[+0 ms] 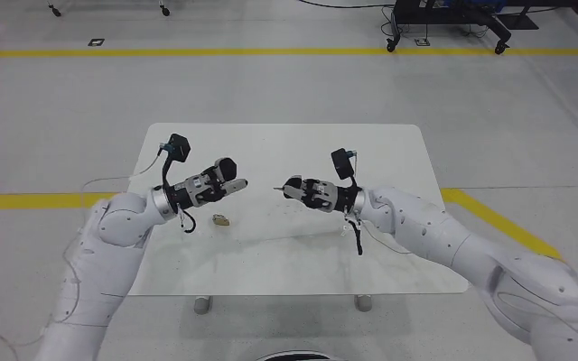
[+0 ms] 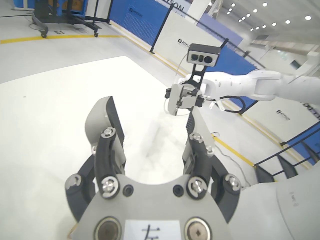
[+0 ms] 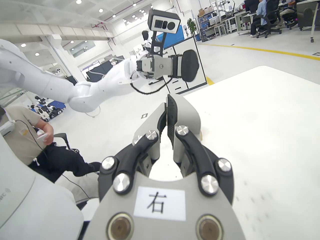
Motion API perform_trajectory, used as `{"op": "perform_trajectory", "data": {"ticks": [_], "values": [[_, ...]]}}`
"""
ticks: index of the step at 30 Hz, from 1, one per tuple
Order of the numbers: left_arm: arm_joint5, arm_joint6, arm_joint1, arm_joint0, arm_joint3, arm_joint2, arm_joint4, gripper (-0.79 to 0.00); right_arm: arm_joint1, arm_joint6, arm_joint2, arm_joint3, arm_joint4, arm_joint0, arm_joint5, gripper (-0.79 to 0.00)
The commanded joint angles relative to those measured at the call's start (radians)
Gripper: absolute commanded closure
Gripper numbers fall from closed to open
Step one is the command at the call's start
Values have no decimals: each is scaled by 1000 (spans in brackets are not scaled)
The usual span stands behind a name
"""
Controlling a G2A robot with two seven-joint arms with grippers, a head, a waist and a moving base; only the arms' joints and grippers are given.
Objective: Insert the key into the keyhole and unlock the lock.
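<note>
Lying on the table (image 1: pixel 388 257), lock (image 1: pixel 220 218) rests near gaping left tool (image 1: pixel 235 178); right tool (image 1: pixel 287 189) pinched shut.

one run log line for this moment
left end effector: open, empty | right end effector: shut on key | lock: on table, near left end effector, not held | key: not inserted

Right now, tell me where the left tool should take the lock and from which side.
Probably best: take the lock across its narrow body, coming straight down from above with the open left tool. It lies flat and low on the table, so only its side edges offer purchase.
</note>
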Motion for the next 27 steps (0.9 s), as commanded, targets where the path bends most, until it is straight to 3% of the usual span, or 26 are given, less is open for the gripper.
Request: {"op": "perform_trajectory", "data": {"ticks": [1,4,8,23,25,27], "values": [[-1,-14,9,-1,-8,-32,134,-785,15,-31,6,11,-50,-7,0,0],[121,57,19,8,-61,-76,497,-785,45,-84,16,6,-126,-23,0,0],[287,225,16,56,-134,-31,877,-785,83,-151,29,-26,-196,-44,0,0],[287,227,16,57,-136,-31,882,-785,97,-182,37,-55,-223,-53,0,0],[225,243,25,66,-150,-41,968,-785,97,-182,37,-55,-223,-53,0,0],[72,276,40,74,-156,-56,1074,-785,97,-182,37,-55,-223,-53,0,0]]}}
